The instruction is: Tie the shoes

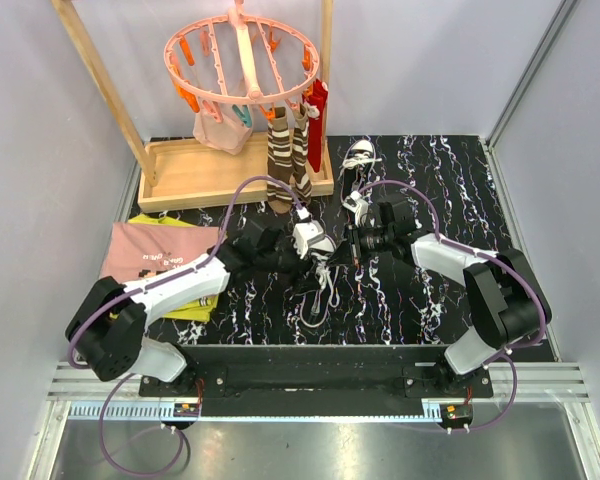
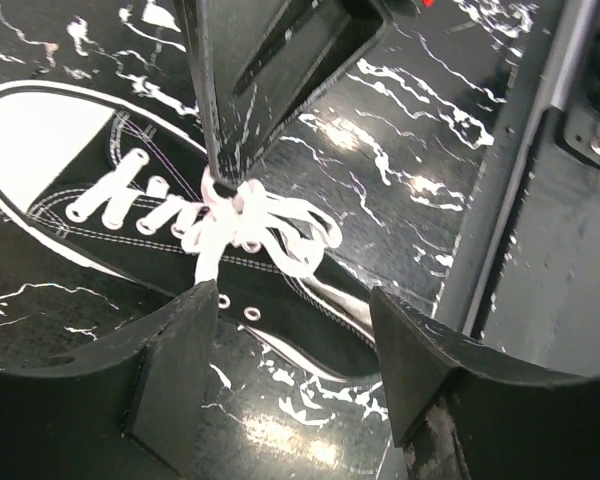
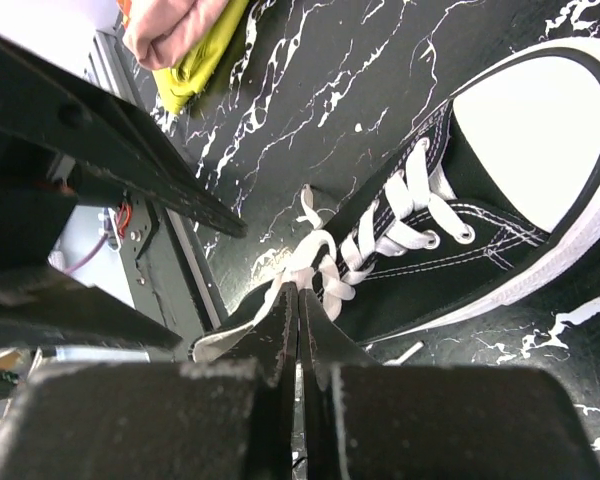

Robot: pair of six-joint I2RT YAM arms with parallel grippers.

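Ok so, starting at the bottom of the overhead shot: both arms reach up from the near edge of the black marbled table [image 1: 430, 180] and meet about mid-frame. The left gripper [image 2: 292, 300] is spread wide with nothing between its fingers, which frame the heel end of one black shoe [image 3: 450, 240] in the left wrist view. The right gripper [image 3: 298, 292] is pressed tight together, tips right on the bunched white laces [image 2: 265, 225] by the top eyelets. Honestly can't tell if a strand is actually caught in there. That shoe sits mid-table, with its white toe cap at the upper right of the right wrist view.

A folded pink and yellow cloth pile [image 1: 160, 255] lies at middle left. Further up, the second shoe [image 1: 360, 155] sits upper centre, just right of the brown striped socks [image 1: 283, 160], which hang from a pink round peg hanger [image 1: 242, 55] on a wooden stand [image 1: 200, 175].
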